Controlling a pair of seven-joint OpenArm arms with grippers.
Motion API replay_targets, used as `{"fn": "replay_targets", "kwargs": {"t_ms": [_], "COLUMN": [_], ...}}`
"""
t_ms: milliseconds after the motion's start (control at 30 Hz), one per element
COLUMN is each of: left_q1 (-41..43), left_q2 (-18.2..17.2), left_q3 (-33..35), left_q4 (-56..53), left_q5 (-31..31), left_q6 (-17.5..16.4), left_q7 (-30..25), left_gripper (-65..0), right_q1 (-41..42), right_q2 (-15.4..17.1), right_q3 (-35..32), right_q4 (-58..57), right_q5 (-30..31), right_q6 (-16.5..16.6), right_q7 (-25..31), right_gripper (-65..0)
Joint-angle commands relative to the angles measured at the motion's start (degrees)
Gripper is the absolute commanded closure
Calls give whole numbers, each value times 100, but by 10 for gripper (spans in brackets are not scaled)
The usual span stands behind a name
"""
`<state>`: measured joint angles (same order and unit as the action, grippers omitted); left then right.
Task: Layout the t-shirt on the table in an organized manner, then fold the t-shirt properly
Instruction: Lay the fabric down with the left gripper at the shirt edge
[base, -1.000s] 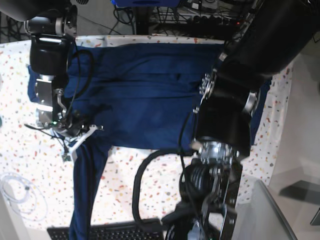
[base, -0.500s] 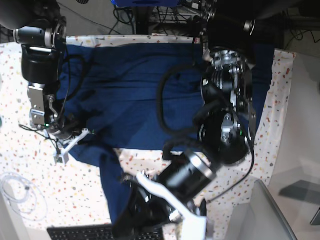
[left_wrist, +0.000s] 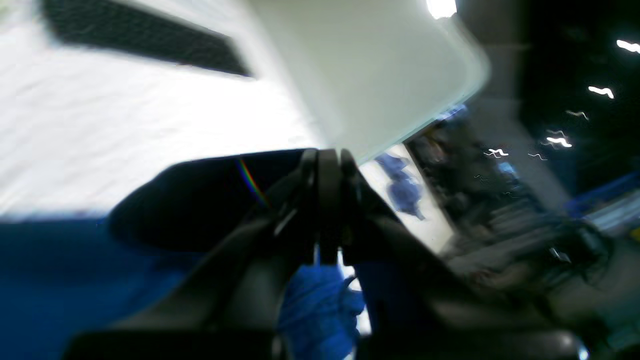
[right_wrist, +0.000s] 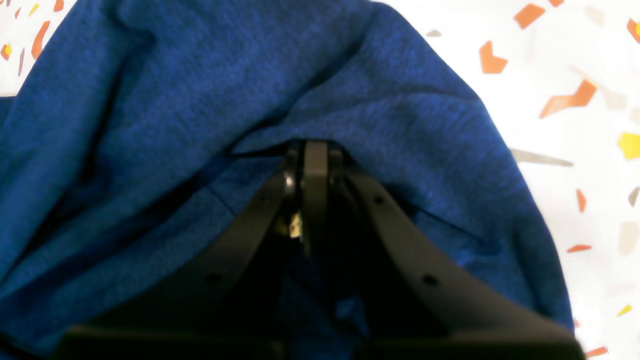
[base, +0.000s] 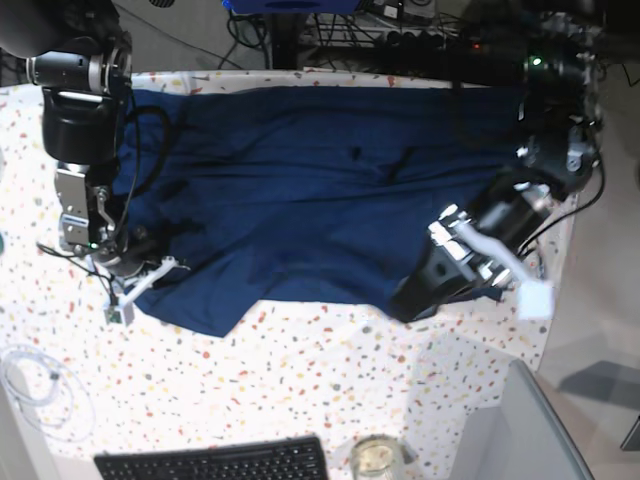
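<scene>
The dark navy t-shirt (base: 300, 190) lies spread wide across the back half of the speckled table (base: 300, 380), wrinkled, with a pointed flap at its front left. My right gripper (base: 140, 268) is at the shirt's left edge. In the right wrist view this gripper (right_wrist: 310, 155) is shut on a bunched fold of the t-shirt (right_wrist: 150, 100). My left gripper (base: 405, 300) is at the shirt's front right edge. The blurred left wrist view shows that gripper (left_wrist: 327, 200) shut, with blue t-shirt fabric (left_wrist: 320, 300) caught at its fingers.
A black keyboard (base: 210, 462) and a glass jar (base: 375, 458) sit at the front edge. A clear coiled tube (base: 40, 390) lies front left. A grey bin (base: 520, 430) stands front right. Cables (base: 350, 30) run behind the table.
My left arm has swung from the front centre out to the right, drawing up the strip of shirt that hung toward the keyboard. The right gripper has barely moved.
</scene>
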<state>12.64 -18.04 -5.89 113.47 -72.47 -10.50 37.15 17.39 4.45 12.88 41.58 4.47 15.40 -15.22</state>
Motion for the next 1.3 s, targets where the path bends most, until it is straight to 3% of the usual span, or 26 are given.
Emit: {"fn": "replay_targets", "kwargs": {"t_ms": [0, 100, 200, 500, 867, 1067, 1267], "left_q1": [147, 665, 1017, 1615, 1896, 2177, 2292], "left_q2": [-99, -319, -459, -495, -415, 68, 191], "left_q3": [-224, -840, -1429, -2826, -2879, -2897, -2914], "left_q4": [112, 121, 130, 112, 77, 77, 68], "left_q5": [-142, -160, -169, -169, -54, 763, 1484], "left_q6": [-97, -123, -387, -422, -422, -422, -431], "left_q7": [-71, -62, -44, 1037, 1081, 1081, 1072], "left_gripper": [0, 0, 0, 0, 0, 0, 0], "right_q1": [-46, -55, -55, -55, -55, -55, -55], "right_q2": [43, 34, 34, 34, 26, 26, 26], "right_q3": [8, 8, 8, 8, 8, 8, 8], "right_q4": [-40, -40, -40, -40, -40, -40, -40], "right_q5": [-205, -205, -205, -205, -205, -205, -205], "right_q6": [-182, -182, -182, -182, -182, -182, -173], "right_q7": [-425, -425, -425, -425, -425, -425, -425], "right_gripper": [-2, -2, -2, 0, 0, 0, 0]}}
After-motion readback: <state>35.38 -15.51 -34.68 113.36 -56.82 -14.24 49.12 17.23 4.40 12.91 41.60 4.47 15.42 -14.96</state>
